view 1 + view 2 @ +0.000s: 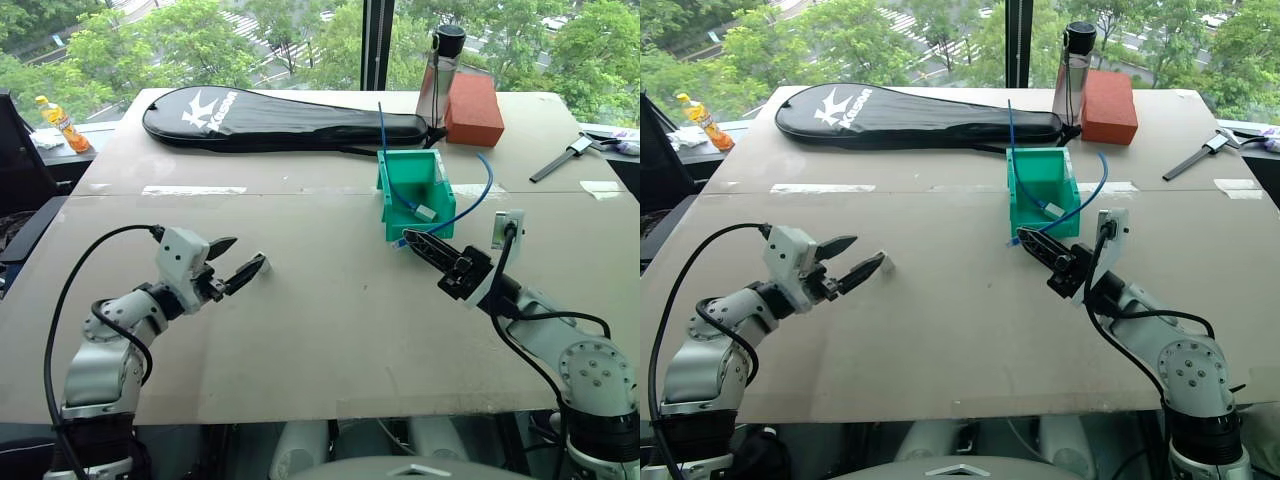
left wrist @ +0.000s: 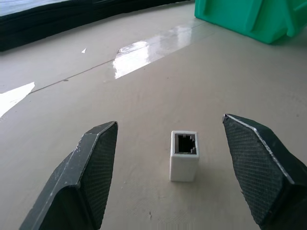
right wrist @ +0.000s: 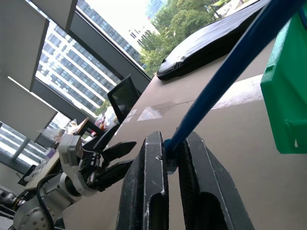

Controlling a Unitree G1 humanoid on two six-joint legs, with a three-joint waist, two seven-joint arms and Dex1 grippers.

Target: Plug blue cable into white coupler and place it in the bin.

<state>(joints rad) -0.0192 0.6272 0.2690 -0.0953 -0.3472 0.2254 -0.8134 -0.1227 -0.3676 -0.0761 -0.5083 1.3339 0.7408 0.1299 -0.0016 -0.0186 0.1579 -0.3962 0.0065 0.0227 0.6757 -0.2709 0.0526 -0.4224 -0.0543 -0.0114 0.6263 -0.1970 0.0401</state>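
Task is early-to-mid: nothing plugged yet, nothing of the pair binned. The right pincer [image 1: 412,240] is clamped tight on the plug end of the blue cable [image 1: 470,207], held just in front of the bin [image 1: 432,222]; the right wrist view shows the cord rising from between the closed fingers, with the plug's clear end sticking out past the fingertips. From there the cable arcs up and to the right beside the bin, apart from the surface [image 1: 330,330]. The left pincer [image 1: 240,260] hangs wide open, holding nothing, low over the surface well to the left of the bin. The white coupler [image 2: 184,155] stands upright on the surface between its two fingers, touching neither, dark socket hole facing up. So the cable is in hand and the coupler is framed but not grasped. Left, by my read: close on the coupler, lift it, bring the two ends together, push the plug in, drop the joined piece in the bin. The bin already holds another blue cord with a white block on its tip, which looks like a separate item. Coupler: tiny white block, square socket, clean edges, likely to tip if nudged.
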